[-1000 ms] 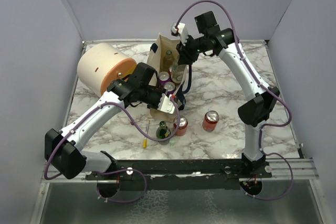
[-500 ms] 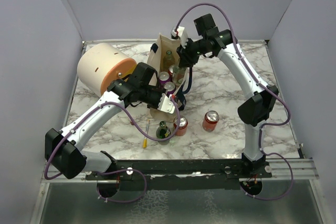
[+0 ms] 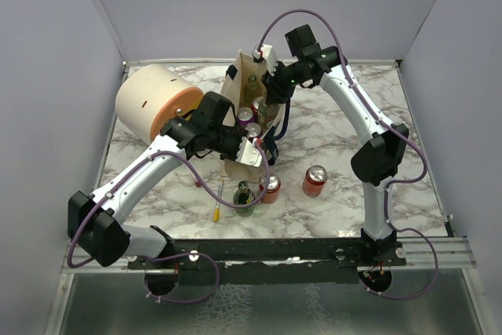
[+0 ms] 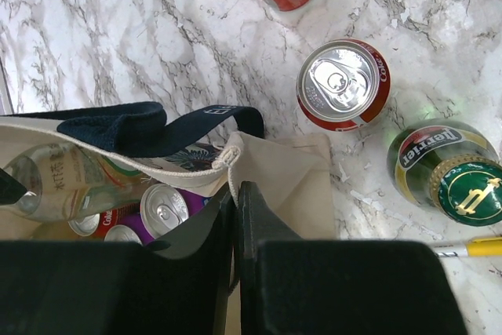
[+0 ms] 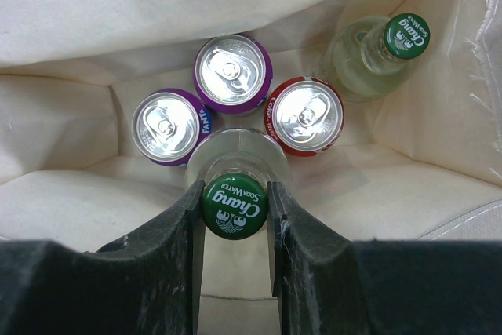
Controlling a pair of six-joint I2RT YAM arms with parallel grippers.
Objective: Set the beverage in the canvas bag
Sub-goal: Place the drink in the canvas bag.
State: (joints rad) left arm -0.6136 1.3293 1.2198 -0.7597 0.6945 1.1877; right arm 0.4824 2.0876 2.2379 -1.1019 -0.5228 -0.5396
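Note:
The cream canvas bag (image 3: 235, 82) with navy straps stands open at mid-table. My left gripper (image 3: 252, 153) is shut on its near rim (image 4: 271, 170), pinching the cloth. My right gripper (image 3: 267, 88) reaches into the bag's mouth from above, shut on the green cap of a clear Chang soda-water bottle (image 5: 234, 205). The bottle hangs upright inside the bag (image 5: 78, 202). Below it stand two purple cans (image 5: 165, 126), a red can (image 5: 304, 114) and a second Chang bottle (image 5: 375, 54).
A cream-and-orange drum (image 3: 153, 103) lies left of the bag. In front of the bag stand a red can (image 3: 270, 187), a green Perrier bottle (image 3: 245, 198) and another red can (image 3: 314, 180). A yellow-handled tool (image 3: 216, 209) lies nearby.
My right gripper has moved lower over the bag's mouth, carrying the bottle. My left arm has held still on the rim.

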